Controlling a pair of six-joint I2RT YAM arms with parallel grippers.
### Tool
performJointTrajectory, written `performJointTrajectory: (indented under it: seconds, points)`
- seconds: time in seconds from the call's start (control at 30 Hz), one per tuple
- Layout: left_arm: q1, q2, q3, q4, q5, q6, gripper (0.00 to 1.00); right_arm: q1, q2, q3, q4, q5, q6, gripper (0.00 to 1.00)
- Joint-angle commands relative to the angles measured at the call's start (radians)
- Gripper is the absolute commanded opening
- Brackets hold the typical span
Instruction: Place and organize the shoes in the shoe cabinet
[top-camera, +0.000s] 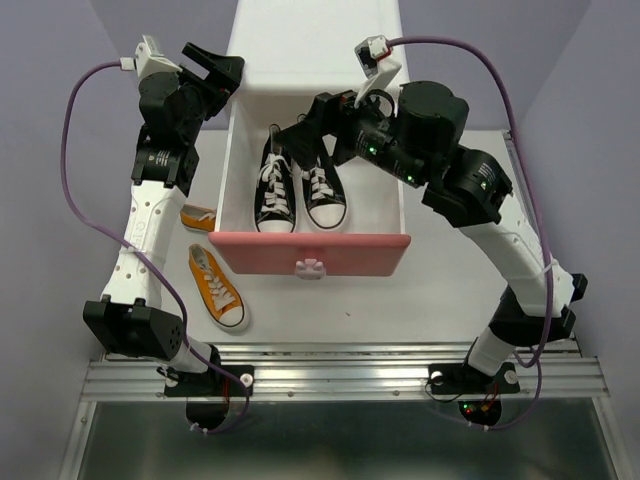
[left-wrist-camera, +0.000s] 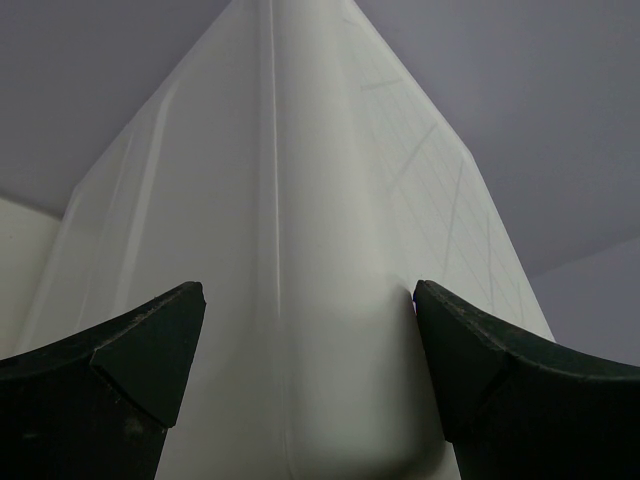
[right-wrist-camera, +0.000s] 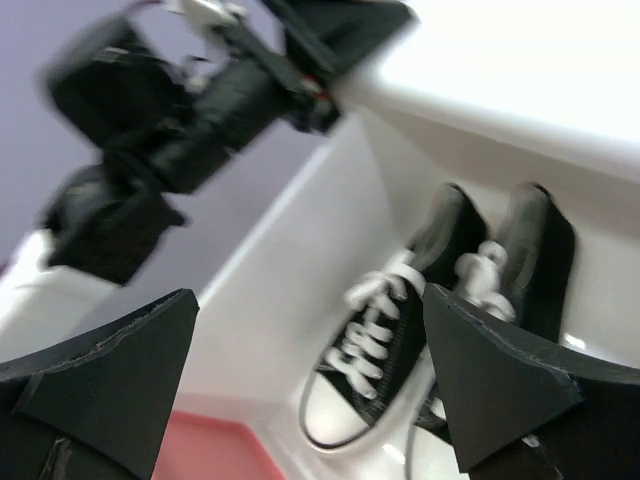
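Observation:
The white shoe cabinet (top-camera: 315, 45) stands at the back with its pink-fronted drawer (top-camera: 310, 253) pulled out. Two black sneakers (top-camera: 277, 188) (top-camera: 323, 190) lie side by side in the drawer, toes toward the front; they also show in the right wrist view (right-wrist-camera: 390, 330). Two orange sneakers lie on the table left of the drawer: one (top-camera: 216, 286) in full view, one (top-camera: 198, 217) partly hidden by the drawer. My left gripper (top-camera: 222, 72) is open, its jaws on either side of the cabinet's left corner (left-wrist-camera: 310, 330). My right gripper (top-camera: 308, 135) is open and empty above the black sneakers.
The pulled-out drawer fills the middle of the table. A bunny-shaped knob (top-camera: 309, 267) sits on the drawer front. Purple cables loop from both wrists. A metal rail (top-camera: 340, 375) runs along the near edge.

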Motion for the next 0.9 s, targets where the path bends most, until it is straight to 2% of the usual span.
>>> performJointTrajectory:
  seconds: [0.0,0.1,0.2,0.3,0.43,0.53,0.77,0.87]
  points:
    - [0.021,0.069,-0.091,-0.369,-0.071,0.155,0.95,0.064,0.099,0.231,-0.058,-0.309,-0.063,1.0]
    - [0.022,0.071,-0.091,-0.375,-0.071,0.169,0.95,0.104,0.104,0.232,0.0,-0.458,-0.07,1.0]
    - [0.022,0.072,-0.085,-0.384,-0.069,0.181,0.95,0.161,0.075,0.146,0.058,-0.515,-0.06,1.0]
    - [0.024,0.069,-0.09,-0.383,-0.069,0.183,0.95,0.222,0.097,0.19,-0.079,-0.524,-0.121,1.0]
    - [0.025,0.069,-0.097,-0.377,-0.069,0.178,0.95,0.311,0.136,0.218,-0.286,-0.434,-0.217,1.0]
    - [0.025,0.069,-0.105,-0.371,-0.069,0.177,0.95,0.379,0.132,0.19,-0.345,-0.333,-0.276,1.0]
    - [0.025,0.068,-0.105,-0.371,-0.069,0.183,0.95,0.465,0.155,0.13,-0.455,-0.329,-0.301,1.0]
    - [0.025,0.066,-0.108,-0.371,-0.069,0.189,0.95,0.515,0.13,0.04,-0.483,-0.219,-0.288,1.0]
